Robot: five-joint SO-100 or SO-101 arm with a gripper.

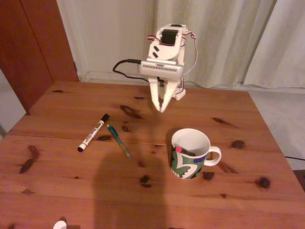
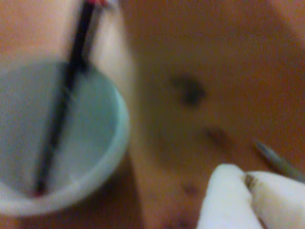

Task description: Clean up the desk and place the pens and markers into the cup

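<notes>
gripper hangs clenched, empty, above desk | black pen already in mug | green pen, white marker lie left in fixed view | next: open wide, descend squarely across green pen's middle

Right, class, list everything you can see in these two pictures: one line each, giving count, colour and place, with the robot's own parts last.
Reddish-brown wooden plank desk: one, dark knots, carries everything.
White ceramic mug with green and blue leafy pattern: one, right of centre in the fixed view, handle to the right.
Black pen with red end: one, leaning inside the mug.
White-barrelled marker with black cap: one, lying on the desk, left of the mug.
Thin green pen: one, lying on the desk beside the marker, apart from it.
Pale curtains: behind the desk.
White robot arm: one, above the far side of the desk.
Tool: one, white, pointing down, above the desk, fingertips together, holding nothing.
</notes>
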